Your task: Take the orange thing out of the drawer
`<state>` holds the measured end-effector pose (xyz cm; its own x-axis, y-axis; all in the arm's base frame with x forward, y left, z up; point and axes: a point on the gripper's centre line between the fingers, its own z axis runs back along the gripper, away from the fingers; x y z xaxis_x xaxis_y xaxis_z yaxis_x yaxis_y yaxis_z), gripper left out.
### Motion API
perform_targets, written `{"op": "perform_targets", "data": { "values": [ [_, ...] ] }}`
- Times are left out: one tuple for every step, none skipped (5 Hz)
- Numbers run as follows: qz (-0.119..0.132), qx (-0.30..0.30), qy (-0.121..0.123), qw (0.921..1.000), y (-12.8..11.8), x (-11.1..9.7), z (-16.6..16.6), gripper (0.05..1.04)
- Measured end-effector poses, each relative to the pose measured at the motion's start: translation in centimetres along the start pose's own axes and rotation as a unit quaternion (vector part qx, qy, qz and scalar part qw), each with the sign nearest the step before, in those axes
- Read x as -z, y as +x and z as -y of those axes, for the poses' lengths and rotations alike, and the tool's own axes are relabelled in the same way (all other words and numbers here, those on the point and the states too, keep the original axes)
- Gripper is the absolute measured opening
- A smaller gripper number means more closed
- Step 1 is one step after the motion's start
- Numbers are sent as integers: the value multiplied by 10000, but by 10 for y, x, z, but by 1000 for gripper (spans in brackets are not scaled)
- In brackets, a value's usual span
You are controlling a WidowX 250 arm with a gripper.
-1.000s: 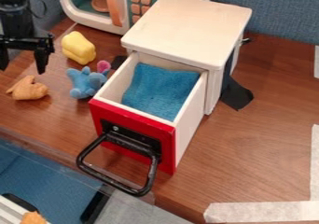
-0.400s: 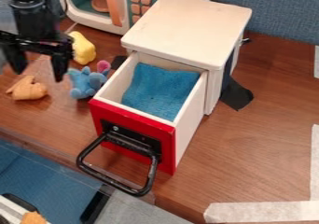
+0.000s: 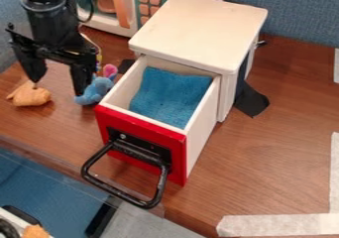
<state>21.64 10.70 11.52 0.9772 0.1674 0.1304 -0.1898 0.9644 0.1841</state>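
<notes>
Since the orange plush lay near the table's left corner, the empty, spread gripper probably still needed lowering to reach it.

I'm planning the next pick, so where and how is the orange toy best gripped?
Probably around the thick, rounded body of the orange toy, coming from above: it lies low on the table, and that bulk offers more to hold than the thin point at its left end in the picture. The open gripper already hangs overhead.
</notes>
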Motion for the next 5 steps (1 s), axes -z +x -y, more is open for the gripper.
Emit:
{"op": "perform_targets", "data": {
  "values": [
    [83, 235, -112, 9996, -22, -10, 11, 1001],
    [107, 571, -175, 9982, -42, -13, 25, 1001],
    [75, 872, -336, 9956, -61, -9, 41, 1001],
    [50, 1192, -539, 9914, -75, -7, 59, 1001],
    [-28, 1455, -746, 9865, -88, -1, 73, 1001]
  ]
}}
